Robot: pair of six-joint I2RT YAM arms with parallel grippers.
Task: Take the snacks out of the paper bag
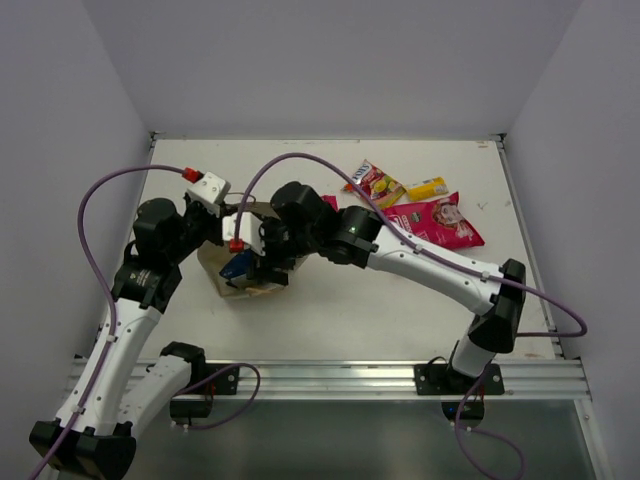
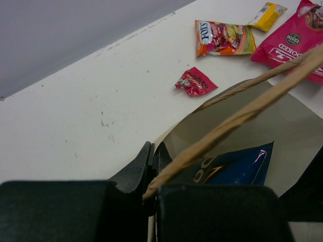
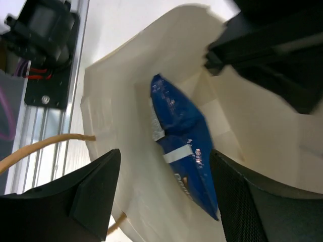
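A silver aluminium rail [image 1: 340, 378] runs along the near edge of a white table [image 1: 330, 310], with the two white and black robot arms bolted to it. Just beyond, left of the table's middle, stands a cream-tan kraft paper bag [image 1: 225, 282] with its mouth open. The left gripper [image 2: 153, 156] has its black fingers pressed together on the bag's far-left rim, pinching the paper. One thin brown string handle [image 2: 242, 113] slants across beside it. The right arm reaches in from the right, and the right gripper [image 3: 164, 156] is lowered into the bag's mouth. Its jaws stand wide apart, one on each side of a blue Doritos chip bag [image 3: 184, 146]. That chip bag lies inside against the pale paper wall, and the jaws have not closed on it. Farther back, just past the bag, a tiny red wrapper [image 2: 196, 81] lies on the bare table. Beyond it, toward the far right, lie a red-yellow candy pouch [image 1: 375, 183], a slim yellow bar [image 1: 427, 187] just right of it, and a larger pink bag [image 1: 440, 222] nearer than those two. All four are outside the paper bag. Plain grey walls [image 1: 320, 60] close in the table on the left, right and far sides.
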